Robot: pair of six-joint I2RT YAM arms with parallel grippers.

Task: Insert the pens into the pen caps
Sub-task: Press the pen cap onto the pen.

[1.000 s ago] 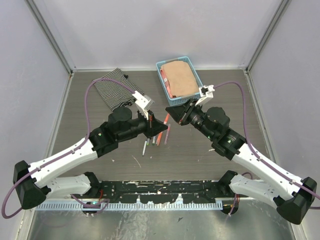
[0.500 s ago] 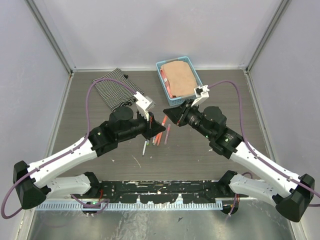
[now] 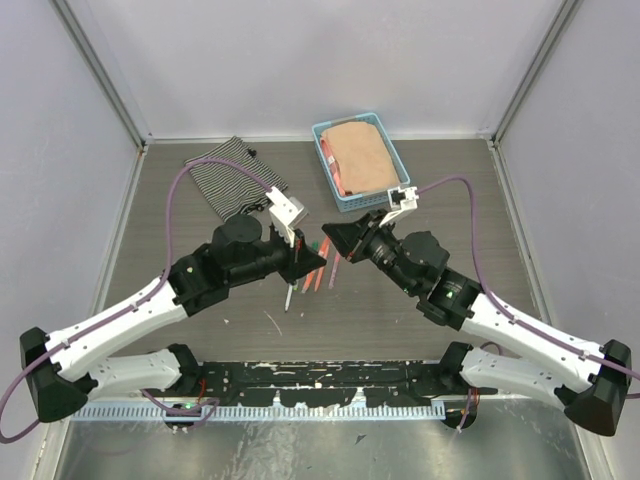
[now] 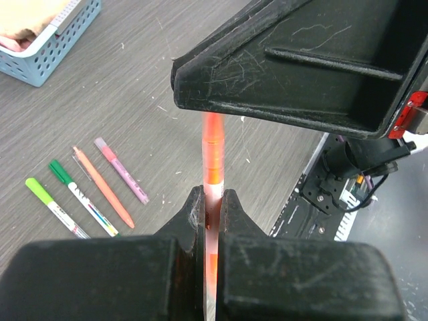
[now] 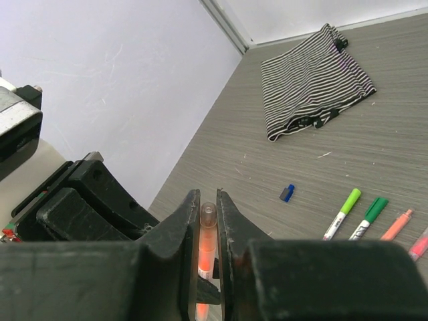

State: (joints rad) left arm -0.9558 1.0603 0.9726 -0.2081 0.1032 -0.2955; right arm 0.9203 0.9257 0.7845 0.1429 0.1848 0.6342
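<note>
My left gripper [image 4: 212,194] is shut on an orange pen [image 4: 213,150] that sticks out past its tips toward the right gripper's black jaws, which fill the upper right of the left wrist view. My right gripper [image 5: 208,195] is shut on a translucent, orange-tinted pen cap [image 5: 208,221]. In the top view the left gripper [image 3: 305,262] and right gripper [image 3: 330,233] are close above the table, with a gap between their tips. How far the pen sits in the cap is hidden. Several other pens [image 3: 312,278] lie on the table below, two with green caps [image 5: 369,212]. A loose blue cap [image 5: 286,193] lies nearby.
A blue basket [image 3: 327,160] holding a tan cloth stands at the back, right of centre. A striped cloth [image 3: 232,178] lies at the back left. A black rail [image 3: 320,380] runs along the near edge between the arm bases. Grey walls enclose the table.
My right gripper has swung left and forward until its tips are close to the left gripper's. The left gripper has stayed nearly in place with the orange pen.
</note>
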